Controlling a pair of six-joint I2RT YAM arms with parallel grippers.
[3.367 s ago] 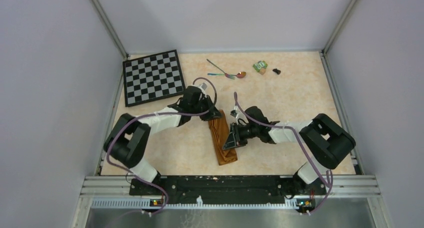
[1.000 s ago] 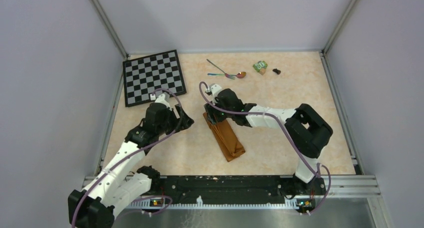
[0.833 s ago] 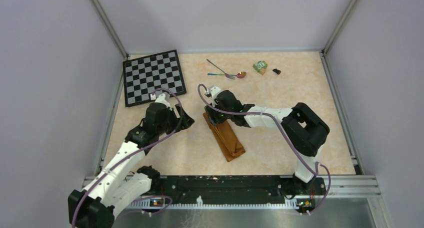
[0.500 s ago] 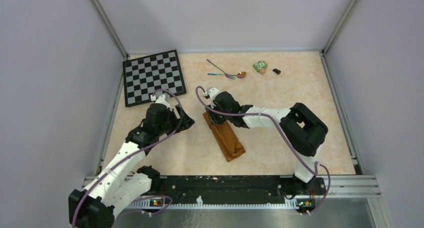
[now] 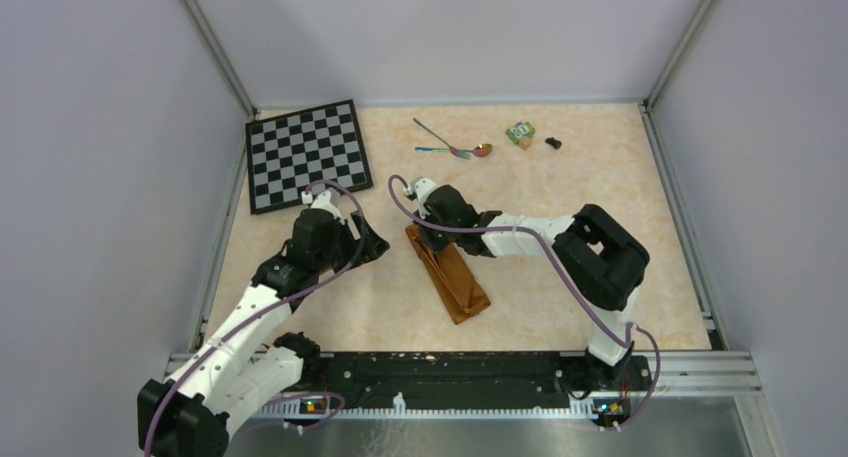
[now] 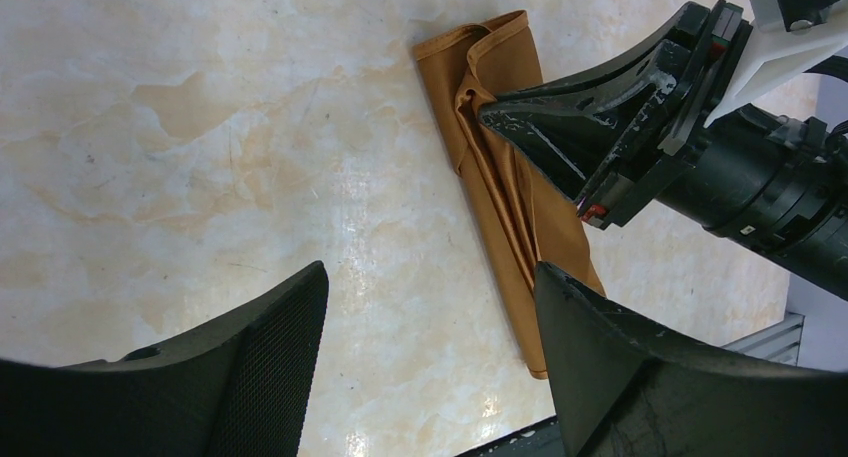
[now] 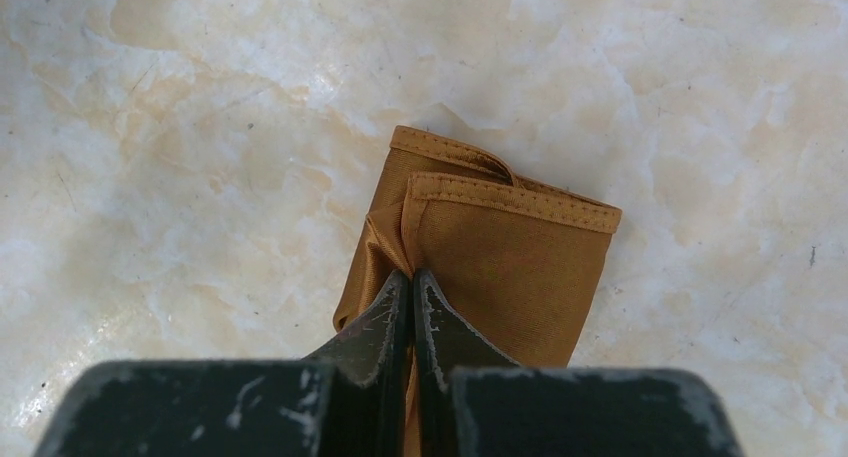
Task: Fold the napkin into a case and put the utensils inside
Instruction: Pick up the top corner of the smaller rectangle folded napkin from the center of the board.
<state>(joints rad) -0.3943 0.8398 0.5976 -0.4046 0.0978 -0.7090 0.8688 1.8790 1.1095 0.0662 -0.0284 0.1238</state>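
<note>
Utensils (image 5: 452,145): two. Case (image 5: 457,279): one, pinched by right claw (image 7: 412,283); left claw (image 6: 430,272) apart.

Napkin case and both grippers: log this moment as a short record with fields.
Napkin case: folded into a narrow strip, lying on the table
Right gripper: shut, pinching a fold near the case's far end
Left gripper: open, empty, to the left of the case
Utensils: at the far side, outside the case
Chessboard: far left corner
</note>
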